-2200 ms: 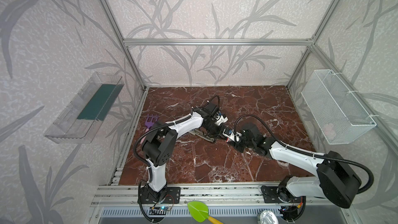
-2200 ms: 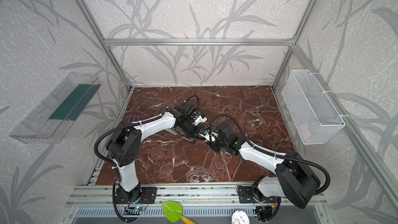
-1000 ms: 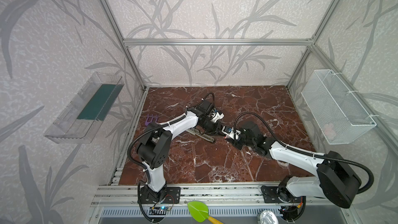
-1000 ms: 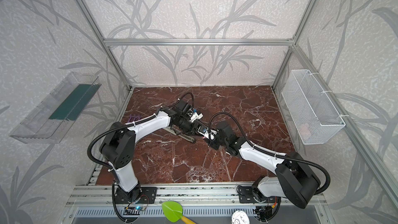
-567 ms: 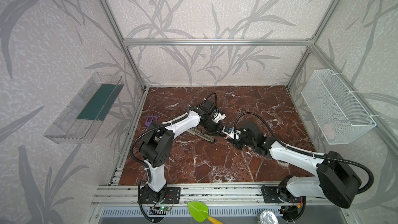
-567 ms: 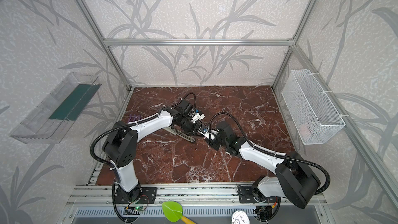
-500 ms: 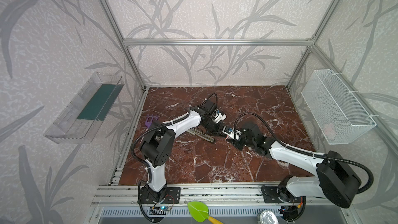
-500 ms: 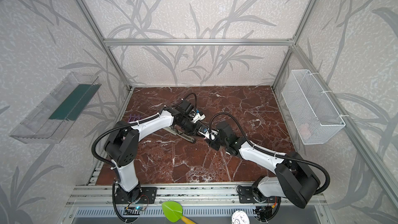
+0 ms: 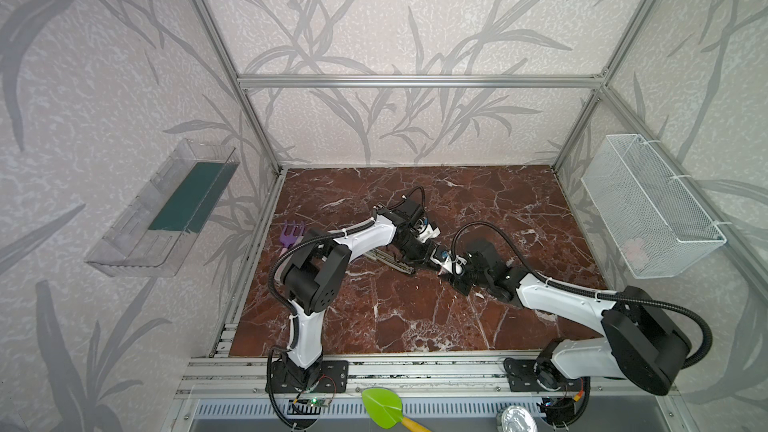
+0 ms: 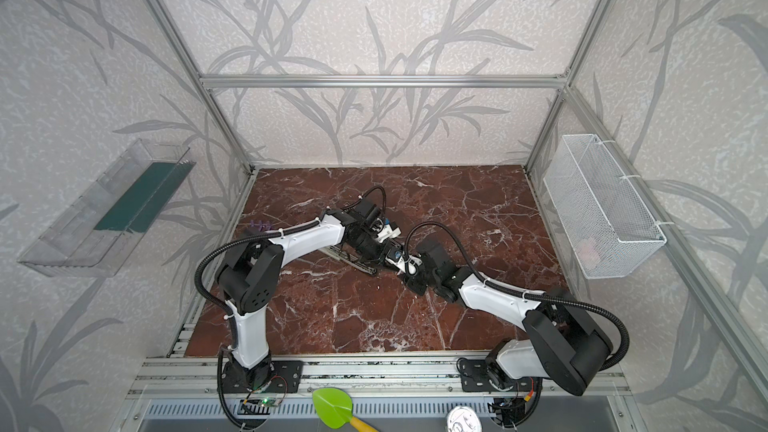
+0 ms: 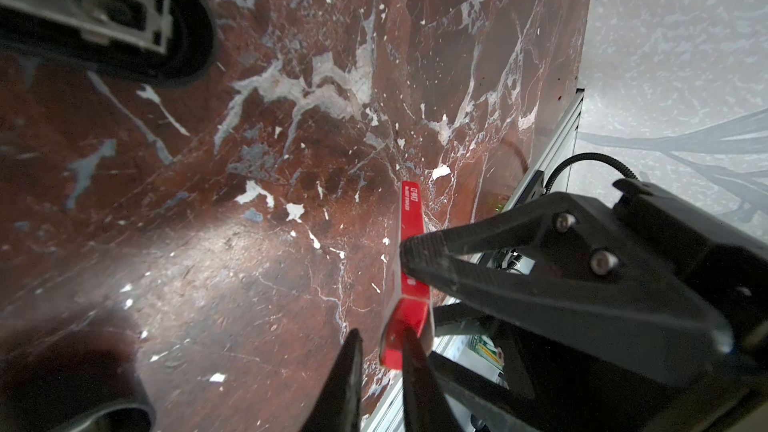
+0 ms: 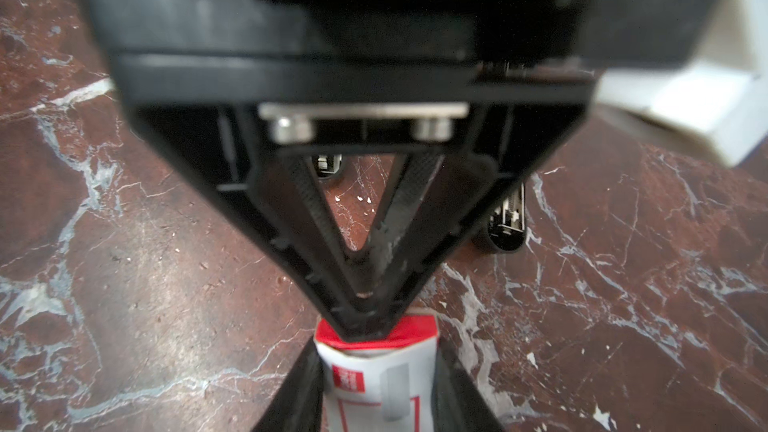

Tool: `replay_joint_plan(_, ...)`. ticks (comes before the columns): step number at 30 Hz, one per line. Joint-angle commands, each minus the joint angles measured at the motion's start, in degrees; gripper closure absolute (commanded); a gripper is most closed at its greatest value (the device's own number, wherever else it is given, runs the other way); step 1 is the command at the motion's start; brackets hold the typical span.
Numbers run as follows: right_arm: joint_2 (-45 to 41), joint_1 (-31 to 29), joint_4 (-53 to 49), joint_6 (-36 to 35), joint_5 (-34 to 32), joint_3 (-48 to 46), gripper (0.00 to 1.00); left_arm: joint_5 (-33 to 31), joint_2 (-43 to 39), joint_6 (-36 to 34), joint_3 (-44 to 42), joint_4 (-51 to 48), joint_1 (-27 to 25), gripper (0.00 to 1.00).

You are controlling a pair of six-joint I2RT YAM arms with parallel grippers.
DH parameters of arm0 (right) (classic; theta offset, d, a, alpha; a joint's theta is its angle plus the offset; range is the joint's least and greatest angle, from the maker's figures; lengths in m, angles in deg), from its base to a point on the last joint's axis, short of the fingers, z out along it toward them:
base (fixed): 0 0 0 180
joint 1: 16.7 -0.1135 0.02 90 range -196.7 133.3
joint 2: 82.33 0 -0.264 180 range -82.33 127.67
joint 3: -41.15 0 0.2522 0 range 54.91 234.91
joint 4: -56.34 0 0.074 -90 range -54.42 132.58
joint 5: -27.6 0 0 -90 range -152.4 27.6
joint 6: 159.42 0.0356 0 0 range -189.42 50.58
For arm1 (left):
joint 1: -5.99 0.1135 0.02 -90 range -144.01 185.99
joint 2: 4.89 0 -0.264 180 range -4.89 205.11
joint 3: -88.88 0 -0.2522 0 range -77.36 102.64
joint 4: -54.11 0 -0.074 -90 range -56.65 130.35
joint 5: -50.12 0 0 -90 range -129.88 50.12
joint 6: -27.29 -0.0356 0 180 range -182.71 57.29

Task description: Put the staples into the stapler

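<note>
Box [image 12: 386, 367] was clamped in R gripper [image 12: 376, 351]; L gripper [image 12: 365, 320] near-closed at flap [image 11: 399, 317], grip unclear. Slow, straight pull was judged best.

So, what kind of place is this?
Probably a robot test cell: an aluminium frame with wallpapered panels, a left arm and right arm mounted on a front rail, and a marble-patterned tabletop.

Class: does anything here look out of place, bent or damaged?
The staple box, held in the right gripper, has its red end flap bent outward. A purple fork lies at the left edge of the table.
</note>
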State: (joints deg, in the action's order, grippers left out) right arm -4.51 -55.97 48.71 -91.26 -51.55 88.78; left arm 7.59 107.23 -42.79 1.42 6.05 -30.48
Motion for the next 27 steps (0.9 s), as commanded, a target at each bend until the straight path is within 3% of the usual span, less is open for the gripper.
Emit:
replay_joint_plan(1, -0.5, -0.7, 11.5, 0.8, 3.4, 1.9, 0.63, 3.9, 1.7, -1.3, 1.1, 1.3, -2.8, 0.80)
replay_joint_plan(22, -0.1, -0.7, 13.3, 1.0, 2.2, 2.7, 0.62, 5.2, 2.5, -2.0, 0.9, 0.8, -4.6, 0.80)
replay_joint_plan(27, -0.1, -0.6, 13.0, 1.0, 1.8, 2.5, 0.62, 5.2, 2.5, -2.1, 0.9, 0.6, -4.5, 0.96)
